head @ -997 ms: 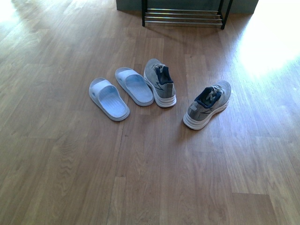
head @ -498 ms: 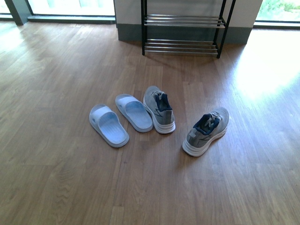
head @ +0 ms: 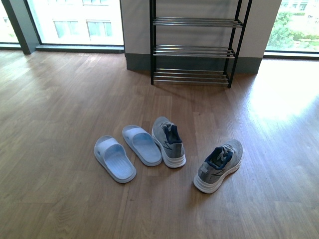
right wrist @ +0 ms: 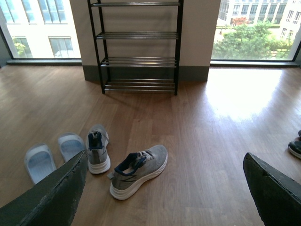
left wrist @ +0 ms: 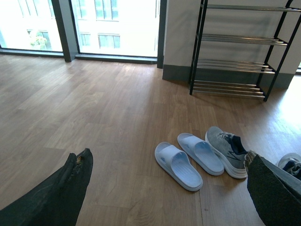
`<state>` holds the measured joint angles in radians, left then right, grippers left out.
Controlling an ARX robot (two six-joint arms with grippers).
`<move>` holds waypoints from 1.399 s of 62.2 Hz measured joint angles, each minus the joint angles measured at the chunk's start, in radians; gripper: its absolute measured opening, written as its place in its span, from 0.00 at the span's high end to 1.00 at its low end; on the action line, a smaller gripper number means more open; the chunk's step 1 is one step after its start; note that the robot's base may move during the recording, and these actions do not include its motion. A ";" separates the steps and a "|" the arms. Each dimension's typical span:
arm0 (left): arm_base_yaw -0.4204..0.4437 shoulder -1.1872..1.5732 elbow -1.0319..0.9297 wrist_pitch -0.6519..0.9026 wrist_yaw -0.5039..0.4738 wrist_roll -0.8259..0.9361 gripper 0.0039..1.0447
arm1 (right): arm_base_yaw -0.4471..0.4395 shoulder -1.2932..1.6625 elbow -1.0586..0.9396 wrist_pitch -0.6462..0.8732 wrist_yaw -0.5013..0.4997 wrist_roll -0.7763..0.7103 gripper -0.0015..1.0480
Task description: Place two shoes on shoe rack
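Two grey knit sneakers with white soles lie on the wood floor. One sneaker (head: 168, 141) points toward the rack. The other (head: 218, 165) lies apart to its right, angled. Left of them sits a pair of pale blue slides (head: 114, 158), side by side. The shoe rack (head: 192, 47), black frame with chrome bars, stands against the far wall with bare shelves. Neither arm shows in the front view. My left gripper (left wrist: 167, 157) is open above the floor, short of the slides (left wrist: 178, 165). My right gripper (right wrist: 164, 160) is open, with the angled sneaker (right wrist: 138, 170) seen between its fingers, well apart.
Tall windows flank the wall behind the rack (right wrist: 138, 47). A dark shoe (right wrist: 296, 146) shows at the edge of the right wrist view. Bright sunlight falls on the floor (head: 279, 99) to the right of the rack.
The front view has tilted upward: the shoes sit lower in the frame and three rack shelves now show instead of one. The shoes keep their layout.
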<state>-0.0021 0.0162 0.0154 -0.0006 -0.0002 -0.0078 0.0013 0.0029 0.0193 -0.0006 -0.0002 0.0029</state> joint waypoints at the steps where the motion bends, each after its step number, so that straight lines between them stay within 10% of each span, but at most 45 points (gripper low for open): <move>1: 0.000 0.000 0.000 0.000 0.000 0.000 0.09 | 0.000 0.000 0.000 0.000 0.000 0.000 0.09; 87: 0.000 0.000 0.000 0.000 0.000 0.000 0.09 | 0.000 0.001 0.000 0.000 0.000 0.000 0.09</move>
<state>-0.0021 0.0162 0.0154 -0.0006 -0.0002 -0.0078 0.0013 0.0036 0.0193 -0.0006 0.0002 0.0029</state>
